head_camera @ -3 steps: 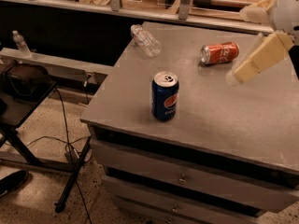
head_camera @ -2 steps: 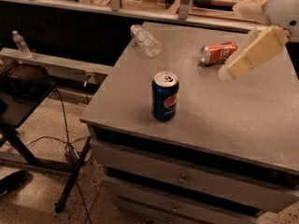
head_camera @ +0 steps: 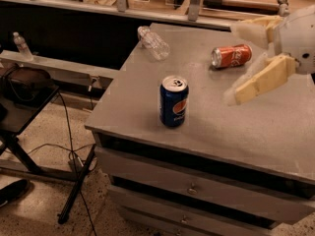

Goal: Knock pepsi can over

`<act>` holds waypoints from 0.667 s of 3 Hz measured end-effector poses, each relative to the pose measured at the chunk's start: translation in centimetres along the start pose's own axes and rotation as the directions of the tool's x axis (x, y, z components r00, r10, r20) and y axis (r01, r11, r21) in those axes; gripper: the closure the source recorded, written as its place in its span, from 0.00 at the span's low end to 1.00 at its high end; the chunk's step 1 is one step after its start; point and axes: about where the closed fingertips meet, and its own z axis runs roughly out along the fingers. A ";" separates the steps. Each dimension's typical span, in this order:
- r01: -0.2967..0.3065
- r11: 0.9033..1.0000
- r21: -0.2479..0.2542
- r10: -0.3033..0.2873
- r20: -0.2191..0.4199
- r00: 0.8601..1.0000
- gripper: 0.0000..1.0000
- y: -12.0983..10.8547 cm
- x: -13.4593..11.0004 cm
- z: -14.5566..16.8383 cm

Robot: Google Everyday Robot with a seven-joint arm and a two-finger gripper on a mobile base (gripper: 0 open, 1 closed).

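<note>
Blue pepsi can (head_camera: 173, 102) upright, gripper (head_camera: 234, 63) at right

There were two cans on the bench (head_camera: 256, 132): one pepsi can (head_camera: 173, 102), one orange can (head_camera: 231, 56). Two bottles: bench bottle (head_camera: 153, 43), far bottle (head_camera: 21, 44). One claw (head_camera: 232, 64) hung over the bench's right, fingers apart.

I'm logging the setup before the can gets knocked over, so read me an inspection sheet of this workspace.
Surface: grey cabinet top, with drawers below.
Job's things: blue soda can stands upright near the front left edge, with nothing touching it.
Clutter: orange soda can lies on its side at the back; clear plastic bottle lies at the back left corner.
Gripper: gripper is open, over the right side of the top, to the right of the blue can and apart from it.
Cables: black cables run over the floor at left.
Surroundings: dark stand at left; small bottle on a ledge behind it.
</note>
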 end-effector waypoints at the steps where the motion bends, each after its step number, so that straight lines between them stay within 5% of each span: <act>1: -0.022 0.995 -0.101 0.044 0.221 0.974 0.00 4.5 -3.2 3.6; 2: -0.035 0.990 -0.137 0.076 0.310 0.948 0.00 6.0 -5.0 5.9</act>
